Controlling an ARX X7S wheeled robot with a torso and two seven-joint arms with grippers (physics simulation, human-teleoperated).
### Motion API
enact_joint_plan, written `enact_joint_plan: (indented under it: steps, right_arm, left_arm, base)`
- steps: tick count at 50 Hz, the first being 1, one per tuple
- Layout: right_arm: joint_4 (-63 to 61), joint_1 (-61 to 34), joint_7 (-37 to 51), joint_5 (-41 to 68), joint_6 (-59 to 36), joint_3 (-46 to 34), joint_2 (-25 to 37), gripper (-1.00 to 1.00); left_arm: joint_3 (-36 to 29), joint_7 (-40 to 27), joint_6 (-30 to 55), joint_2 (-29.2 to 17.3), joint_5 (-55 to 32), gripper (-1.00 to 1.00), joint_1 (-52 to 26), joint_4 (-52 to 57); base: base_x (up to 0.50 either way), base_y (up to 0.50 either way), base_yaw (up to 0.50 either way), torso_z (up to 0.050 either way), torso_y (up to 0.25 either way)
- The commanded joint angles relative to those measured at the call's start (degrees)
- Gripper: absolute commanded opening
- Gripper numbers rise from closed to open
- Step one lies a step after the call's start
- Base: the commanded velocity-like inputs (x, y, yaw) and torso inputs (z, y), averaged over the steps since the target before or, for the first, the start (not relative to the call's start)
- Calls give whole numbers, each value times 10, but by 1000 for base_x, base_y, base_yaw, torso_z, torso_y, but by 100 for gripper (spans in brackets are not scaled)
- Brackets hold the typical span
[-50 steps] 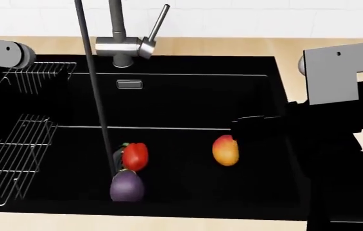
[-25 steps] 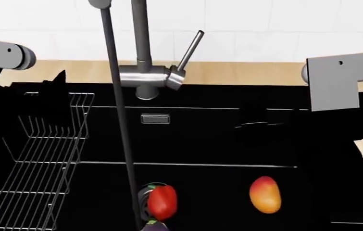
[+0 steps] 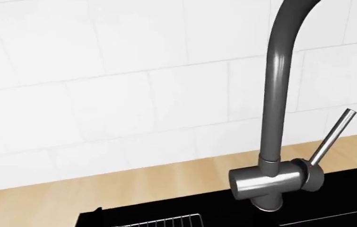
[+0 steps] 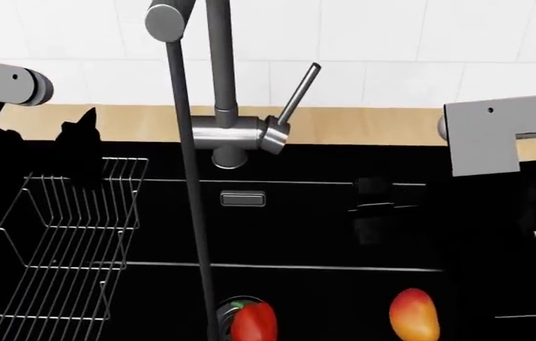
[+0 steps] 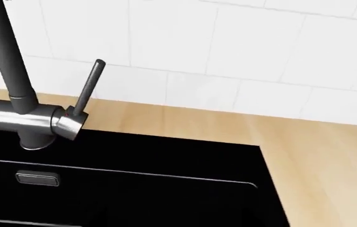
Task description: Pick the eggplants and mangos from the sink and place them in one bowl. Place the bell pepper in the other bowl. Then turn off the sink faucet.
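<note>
Head view tilted up over the last second: sink faucet (image 4: 239, 135) now sitting mid-frame with its slanted lever (image 4: 299, 92) raised toward the tiled wall, produce pushed down to the bottom edge. Bell pepper (image 4: 253, 323) lying on the floor of the sink (image 4: 324, 227) just beside the drain, partly cut off by the frame; mango (image 4: 414, 315) apart from it toward the right arm's side, also on the basin floor. Eggplant dropped out of sight below the frame, no bowl showing in any view. Thin dark line (image 4: 192, 213) falling from the spout to the drain, probably the running water, so tap likely not yet off. Left fingers (image 4: 83, 124) raised over the wire rack (image 4: 59, 241) at the edge of the wooden surface (image 4: 381, 124); right fingers (image 4: 374, 190) hanging over the back of the basin, well above the mango. Both sets black against the black basin, so open or closed cannot be told; nothing visibly carried. Both wrist cameras aimed at tap and tiles, not at fruit. Judged from this: sorting not begun, and attention lifted away from the produce, leaving a downward reach for the mango as the likely first pick.
</note>
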State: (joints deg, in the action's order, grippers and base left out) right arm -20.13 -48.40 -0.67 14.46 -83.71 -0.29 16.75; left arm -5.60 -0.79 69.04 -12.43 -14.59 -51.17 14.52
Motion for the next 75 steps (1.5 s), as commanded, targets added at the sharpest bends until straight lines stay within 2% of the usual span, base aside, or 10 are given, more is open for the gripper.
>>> enact_joint_plan:
  steps: [1,3,4,6,16,25,35,51,75]
  right_arm:
    - [153,-76,394,411,-62,-39,109,100]
    - [177,-97,552,582,-60,-49,117,100]
    - [193,-108,569,668,-58,-53,118,100]
    - [234,-128,574,714,-47,-50,103,100]
    - [353,-185,401,585,9,-204,86,100]
    - [397,-185,357,529,42,-258,99,100]
    - [496,-230,228,423,124,-373,82,100]
    - [604,-226,145,371,195,-426,50,100]
    - [618,-231,141,358,200,-441,47,100]
  left_arm:
    - [23,10,16,-9,-16,100,-28,0]
    - [25,12,26,-15,-18,100,-46,6]
    - [32,11,43,-16,-22,100,-62,7]
    - [24,17,54,-23,-24,100,-78,12]
    - [37,19,40,-28,-28,100,-59,4]
    - [42,20,37,-33,-31,100,-48,14]
    - [46,15,50,-37,-35,100,-44,29]
    - [49,14,33,-40,-36,100,-54,14]
    - [72,13,47,-50,-51,100,-30,49]
  base:
    - [0,0,0,0,0]
    - [0,0,0,0,5]
    - [0,0,0,0,0]
    - [0,0,0,0,0]
    - [0,0,0,0,0]
    - [0,0,0,0,0]
    - [0,0,0,0,0]
    - [0,0,0,0,0]
    - [0,0,0,0,0]
